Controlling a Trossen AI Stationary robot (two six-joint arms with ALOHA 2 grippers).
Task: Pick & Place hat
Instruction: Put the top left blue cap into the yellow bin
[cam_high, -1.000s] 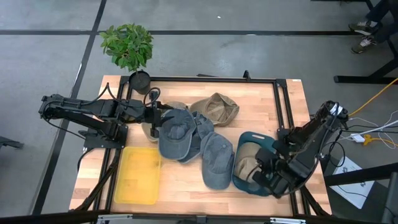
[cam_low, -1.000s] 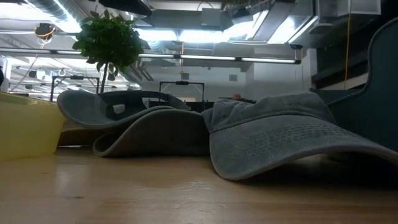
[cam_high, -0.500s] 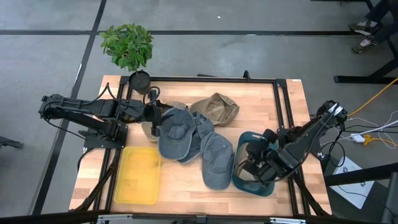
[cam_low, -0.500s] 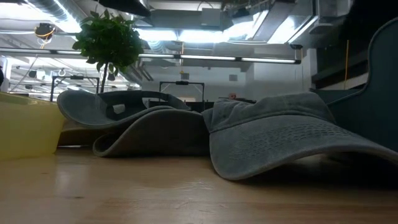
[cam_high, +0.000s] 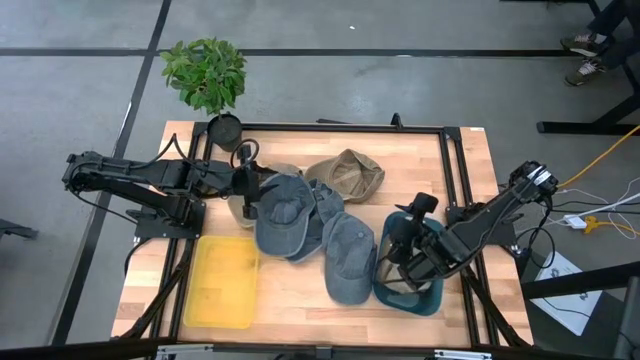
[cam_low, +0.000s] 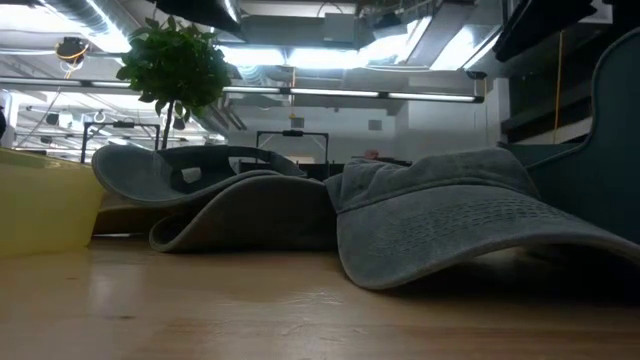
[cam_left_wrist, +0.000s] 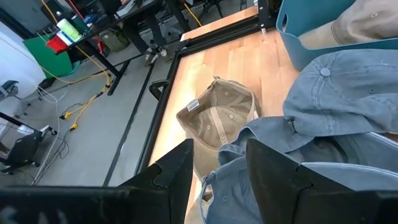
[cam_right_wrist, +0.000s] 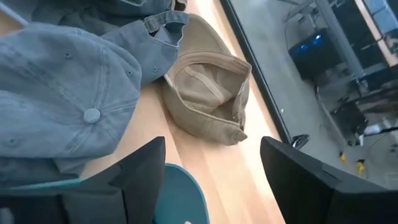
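At the left edge of the table lies a yellow tray, with nothing in it that I can see. Above it the left gripper reaches in high above the wood, its fingers partly spread and stopped at the rim of the pile of blue hats. It seems to be waiting there, ready for the next cap; nothing sits between the fingers.

Behind the pile, a tan hat lies upside down, touching the blue ones at one side, probably just tipped out with the rest.

To the right sits the teal bin, holding one tan hat already. I'd guess this is where hats get dropped. The right gripper hangs over the bin's far rim, fingers spread wide and empty, aimed toward the caps beyond.
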